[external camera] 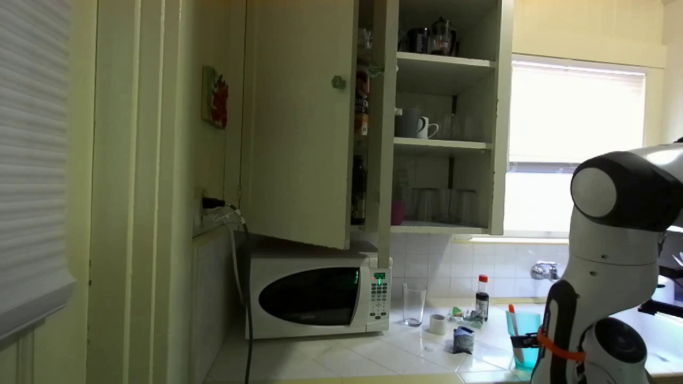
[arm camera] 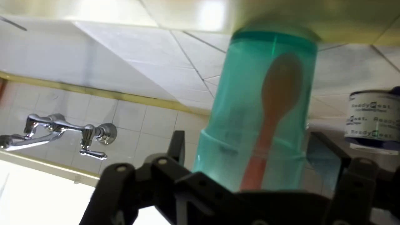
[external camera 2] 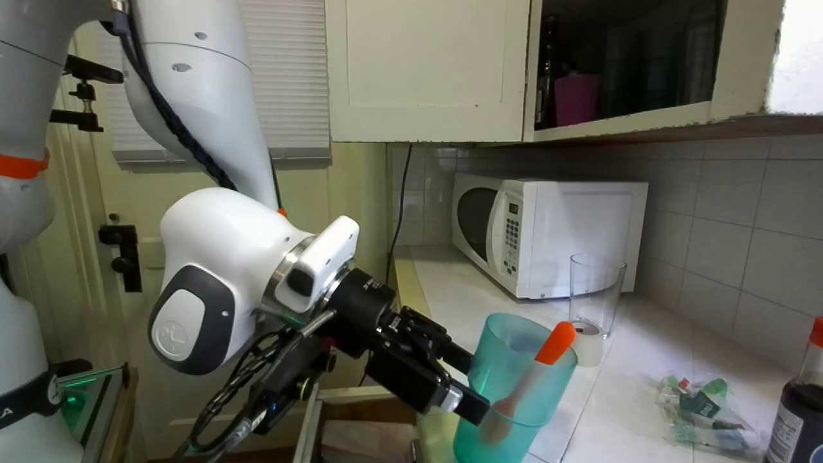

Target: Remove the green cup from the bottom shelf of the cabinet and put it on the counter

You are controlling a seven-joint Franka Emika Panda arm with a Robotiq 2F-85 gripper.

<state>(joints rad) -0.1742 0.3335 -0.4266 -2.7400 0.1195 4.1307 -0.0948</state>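
Gripper [external camera 2: 474, 386] straddles green cup [arm camera: 237, 109] with spoon [external camera 2: 554, 344]; tape [arm camera: 373, 117], glass [external camera 2: 595, 292] beyond.

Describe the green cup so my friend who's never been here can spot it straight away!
Find the long pale counter with the white microwave. Past the clear drinking glass, by the counter's front edge, stands the see-through green cup. Unlike the colourless glass, it's tinted, and an orange-handled spoon pokes out.

The bent white arm [external camera 2: 196, 96] drops to a rounded wrist [external camera 2: 222, 238], its black pincer [external camera 2: 472, 387] slanting downward, two fingers [external camera 2: 474, 406] spread well apart and roughly parallel.
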